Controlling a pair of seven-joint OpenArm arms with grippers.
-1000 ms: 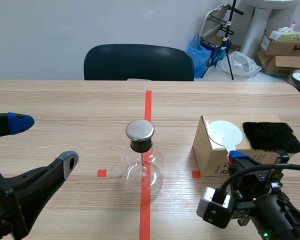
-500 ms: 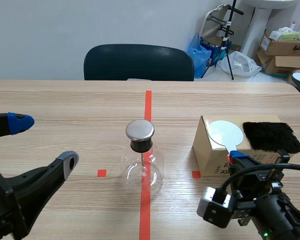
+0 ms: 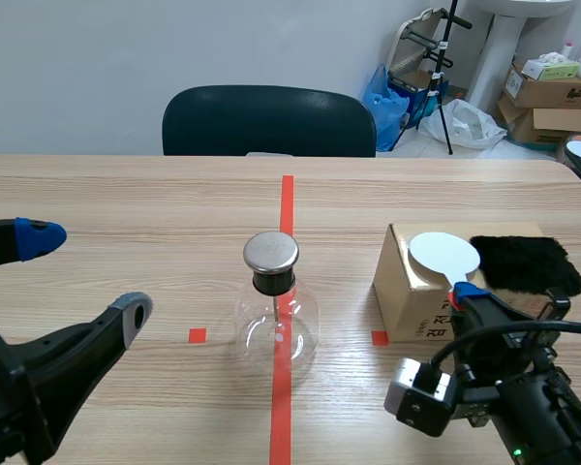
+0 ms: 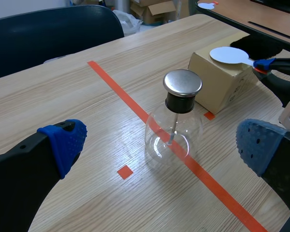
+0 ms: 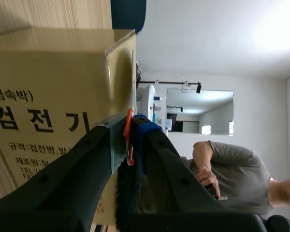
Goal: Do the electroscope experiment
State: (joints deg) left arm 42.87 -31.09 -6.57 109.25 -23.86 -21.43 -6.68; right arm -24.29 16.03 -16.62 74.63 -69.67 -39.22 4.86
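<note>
Scene view: right claw [image 3: 467,293] clamps white disc [image 3: 444,256] (over box [image 3: 405,295]); left claw [image 3: 85,273] apart.

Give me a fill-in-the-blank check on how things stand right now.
1. The flask stands on the ___ tape line.
2. The left gripper is ___, with nothing between its fingers.
3. The right gripper is ___ on the handle of the white disc.
4. The black cloth lies on ___ of the cardboard box.
Missing words: orange-red; open; shut; top.
</note>
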